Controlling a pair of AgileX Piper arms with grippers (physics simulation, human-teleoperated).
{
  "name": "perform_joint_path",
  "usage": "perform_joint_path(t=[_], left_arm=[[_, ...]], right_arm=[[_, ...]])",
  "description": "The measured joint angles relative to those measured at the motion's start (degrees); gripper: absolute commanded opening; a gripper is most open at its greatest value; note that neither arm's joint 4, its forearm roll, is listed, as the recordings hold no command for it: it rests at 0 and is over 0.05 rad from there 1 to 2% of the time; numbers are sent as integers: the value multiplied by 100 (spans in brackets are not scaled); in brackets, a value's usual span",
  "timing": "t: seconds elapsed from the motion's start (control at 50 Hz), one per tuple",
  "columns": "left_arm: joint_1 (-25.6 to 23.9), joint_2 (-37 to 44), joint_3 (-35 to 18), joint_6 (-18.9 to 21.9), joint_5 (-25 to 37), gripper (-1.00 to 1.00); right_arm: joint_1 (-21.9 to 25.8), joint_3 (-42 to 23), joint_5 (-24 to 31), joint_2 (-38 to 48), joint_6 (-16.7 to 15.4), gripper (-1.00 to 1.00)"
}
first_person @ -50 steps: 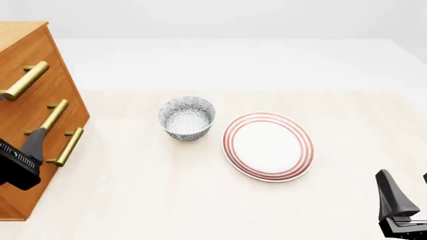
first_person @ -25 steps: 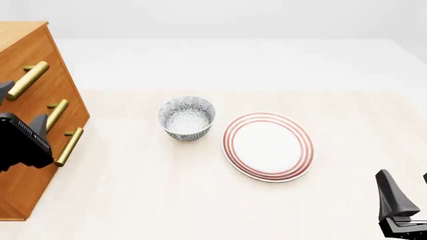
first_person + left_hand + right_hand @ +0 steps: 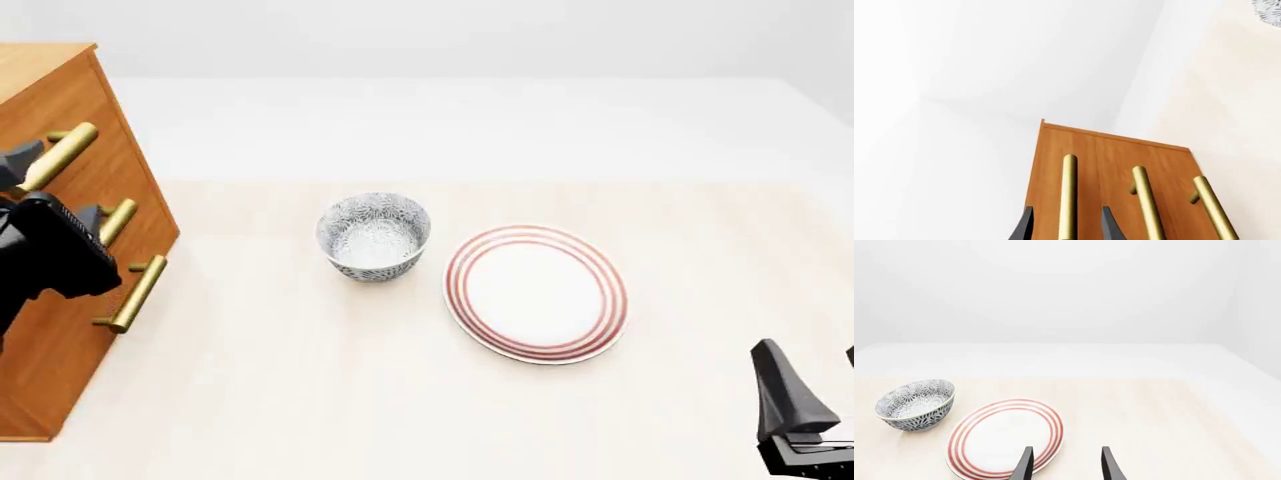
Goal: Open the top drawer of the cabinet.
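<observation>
**Left gripper straddles top handle, not clamped**

Cabinet [image 3: 60, 250] stands at the table's far left edge in front view, its drawer face angled toward the bowl. Top drawer [image 3: 1054, 165] looks flush with the ones below, shut. Its brass handle [image 3: 56, 157] is the highest of three bars.

Left gripper [image 3: 1066, 227] at the top handle: in the left wrist view the two dark fingers [image 3: 1025, 227] sit one on each side of the bar, gaps visible both sides, so fingers spread and not touching it. In front view the arm's black body covers part of the middle handle [image 3: 118, 219]; lowest handle [image 3: 139, 292] is clear of it.

Right gripper [image 3: 1066, 465] low at front view's lower right corner, well apart from everything, fingers spread, nothing between them. It points toward the plate [image 3: 537, 292].

Bowl [image 3: 374, 236], blue-patterned, sits upright just left of the red-ringed plate, small gap between them. Both rest on the table [image 3: 334, 390], well apart from the cabinet.
</observation>
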Motion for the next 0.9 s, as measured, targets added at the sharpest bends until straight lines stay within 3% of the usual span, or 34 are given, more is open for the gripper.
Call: perform_joint_path(t=[0.42,0.9], left_arm=[[364,658,-212,-2,-448,100],[709,966,-318,-66,-523,100]], right_arm=[[0,0,0,0,0,100],[0,0,0,0,0,100]])
